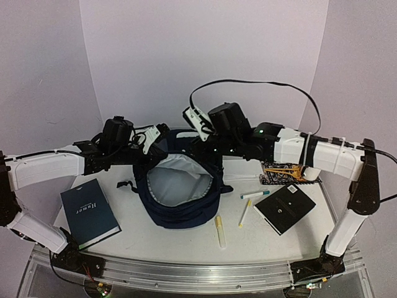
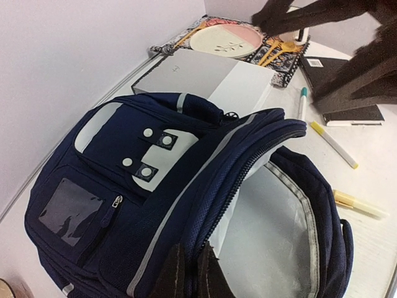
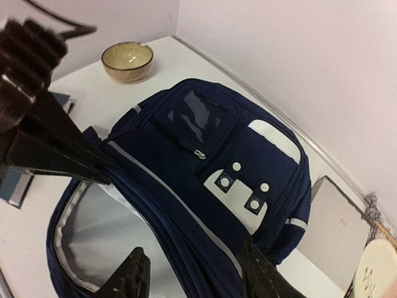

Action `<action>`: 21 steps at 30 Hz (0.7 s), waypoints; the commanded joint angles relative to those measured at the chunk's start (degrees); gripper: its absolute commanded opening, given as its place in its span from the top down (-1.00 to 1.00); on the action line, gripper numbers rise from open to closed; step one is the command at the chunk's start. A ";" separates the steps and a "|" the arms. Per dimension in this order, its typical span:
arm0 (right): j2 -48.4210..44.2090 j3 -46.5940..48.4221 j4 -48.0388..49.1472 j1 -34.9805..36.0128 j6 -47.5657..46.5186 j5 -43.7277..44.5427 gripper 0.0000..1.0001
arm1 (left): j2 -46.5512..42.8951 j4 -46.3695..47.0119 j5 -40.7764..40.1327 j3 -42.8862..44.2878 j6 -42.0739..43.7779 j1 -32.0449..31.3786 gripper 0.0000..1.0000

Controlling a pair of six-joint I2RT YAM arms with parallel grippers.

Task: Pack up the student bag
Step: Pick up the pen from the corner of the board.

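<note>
1. The large navy-blue fabric student bag [image 1: 186, 214] sits in the middle of the white counter [image 1: 186, 248]. A dark hardcover book [image 1: 90, 211] lies to its left and a flat black notebook [image 1: 285, 208] to its right.
2. Its main zip mouth gapes wide, baring light grey lining.
3. A pale stripe follows the zip line. The front pocket, on the far side, carries a white patch with two navy snap tabs and white studs. Beside the patch is a clear window pocket with a small zip pull.
4. A flat white box [image 2: 205, 77] lies just beyond the bag.
5. The left jaws are pressed together, pinching the mouth's far-left rim.
6. The right jaws stand spread, one finger on either side of the far-right rim.
</note>
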 commanded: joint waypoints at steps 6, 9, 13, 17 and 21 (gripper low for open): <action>-7.93 -6.51 -17.64 0.09 24.57 1.99 -0.26 | -3.62 11.47 -9.09 -0.24 -12.07 -0.80 1.00; -8.04 -9.30 -21.31 0.16 29.98 -0.22 -0.26 | -4.62 12.69 -11.08 -1.02 -13.33 -1.00 1.00; -7.46 -13.76 -24.27 1.00 36.18 -1.73 -0.22 | -6.31 14.19 -14.24 -2.19 -14.25 -1.22 1.00; -5.16 -16.07 -25.77 3.75 40.44 -2.55 -0.21 | -6.93 14.80 -15.61 -2.64 -14.96 -1.26 1.00; -1.81 -16.90 -25.99 7.09 44.36 -2.00 -0.19 | -6.74 14.87 -15.00 -2.69 -15.39 -1.28 1.00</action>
